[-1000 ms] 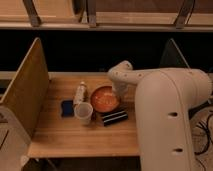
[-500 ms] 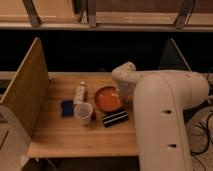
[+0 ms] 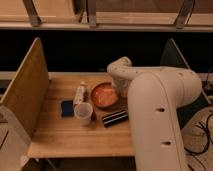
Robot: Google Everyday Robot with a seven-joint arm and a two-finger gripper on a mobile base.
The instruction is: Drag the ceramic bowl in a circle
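- Table (image 3: 75, 137): pale wood, with an upright wooden panel (image 3: 25, 92) along its left side.
- Bowl (image 3: 104, 95): orange-red, near the table's middle, towards the back.
- Cup (image 3: 83, 113): whitish, upright, in front of the bowl and to its left.
- Bottle (image 3: 80, 93): white, lying just left of the bowl.
- Blue block (image 3: 67, 108): flat, just left of the cup.
- Black bar (image 3: 115, 118): lies in front of the bowl.
- Gripper (image 3: 121, 92): at the bowl's right rim.

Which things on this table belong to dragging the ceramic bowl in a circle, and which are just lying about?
For the job: ceramic bowl; gripper, at the bowl's right rim.
Lying about: plastic cup; bottle on its side; blue object; black block.
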